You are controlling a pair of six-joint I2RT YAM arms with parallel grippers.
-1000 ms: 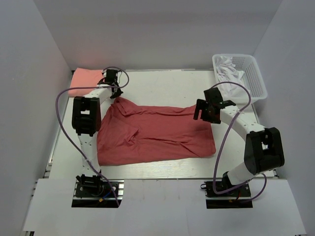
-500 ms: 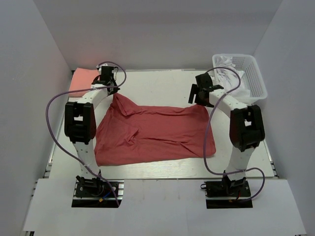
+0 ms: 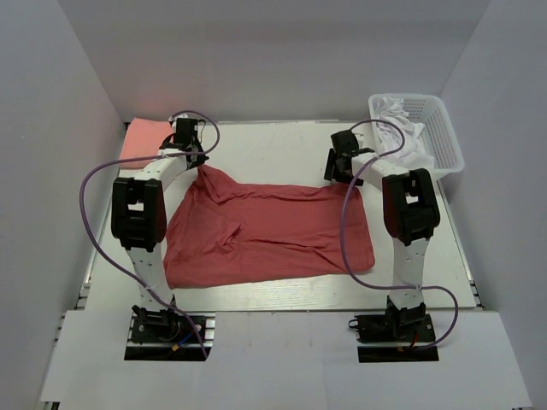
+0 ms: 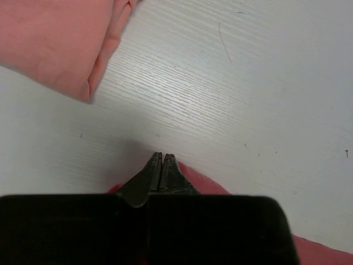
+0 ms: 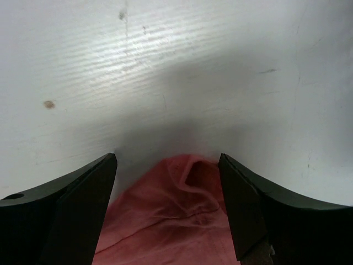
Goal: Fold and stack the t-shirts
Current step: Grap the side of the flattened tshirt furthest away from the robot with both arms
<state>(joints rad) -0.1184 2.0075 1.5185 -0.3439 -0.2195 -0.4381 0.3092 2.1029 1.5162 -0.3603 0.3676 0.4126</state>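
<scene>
1. Our left gripper (image 4: 161,158) pinched shut on the far left corner of the large brick-red cotton t-shirt (image 3: 265,231) spread on the white table (image 3: 282,141), seemingly holding it taut.
2. We saw the right gripper (image 5: 166,159) wide astride its far right corner, probably ready to pinch.
3. We saw the folded salmon-pink cotton t-shirt (image 3: 141,138) far left, likely the stack's base.

View high behind, looking down, wrist views close over shared red t-shirt (image 3: 265,231)

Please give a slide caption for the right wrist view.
Right gripper, jaws open, over a corner of the brick-red t-shirt on the white table.
</scene>
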